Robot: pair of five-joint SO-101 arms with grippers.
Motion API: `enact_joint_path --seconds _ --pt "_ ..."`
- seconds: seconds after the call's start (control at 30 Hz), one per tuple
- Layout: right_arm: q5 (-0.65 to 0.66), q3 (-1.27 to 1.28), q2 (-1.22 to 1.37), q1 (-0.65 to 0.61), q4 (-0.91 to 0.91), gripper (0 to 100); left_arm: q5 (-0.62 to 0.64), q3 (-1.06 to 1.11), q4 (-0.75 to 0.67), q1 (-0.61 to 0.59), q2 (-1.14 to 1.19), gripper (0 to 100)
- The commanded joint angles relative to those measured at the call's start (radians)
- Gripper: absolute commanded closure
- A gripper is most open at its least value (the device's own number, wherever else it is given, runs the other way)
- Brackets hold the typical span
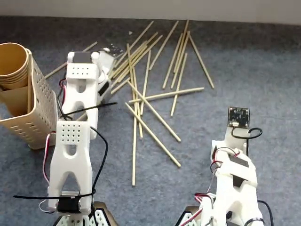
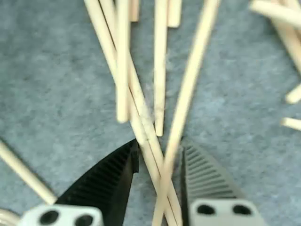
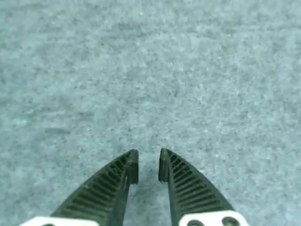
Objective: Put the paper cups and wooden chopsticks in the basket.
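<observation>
High view: basket (image 1: 35, 115) at 9 o'clock with the cups (image 1: 11, 61) stacked inside, so the cup part looks done. Can't tell if any sticks are in there yet. Chopsticks (image 1: 141, 94) lie loose on the carpet (image 1: 263, 70), spread from centre toward 12 o'clock, a good many, so most of the job is left. Left arm (image 1: 77, 94) stands just beside the basket and leans to the pile's 9 o'clock edge. Right arm (image 1: 235, 176) sits at 5 o'clock, well apart from the sticks.

Left wrist view: left gripper (image 2: 159, 153) is down on the carpet with two chopsticks and a third across them filling the gap between its jaws. It is closing on them, but they are not lifted. This is likely the pick step for these sticks.

Right wrist view: right gripper (image 3: 148, 165) hangs over bare carpet, jaws nearly together with a thin slit, holding nothing.
</observation>
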Motion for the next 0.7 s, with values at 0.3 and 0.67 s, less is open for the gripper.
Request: enact_joint_path --seconds 0.3,0.67 --pt "-0.002 -0.005 -0.025 -0.004 -0.019 91.8 -0.003 -0.007 0.021 0.012 -0.231 100" --pt "-0.002 -0.005 -0.025 -0.004 -0.019 91.8 0.098 0.001 0.021 0.001 -0.750 100"
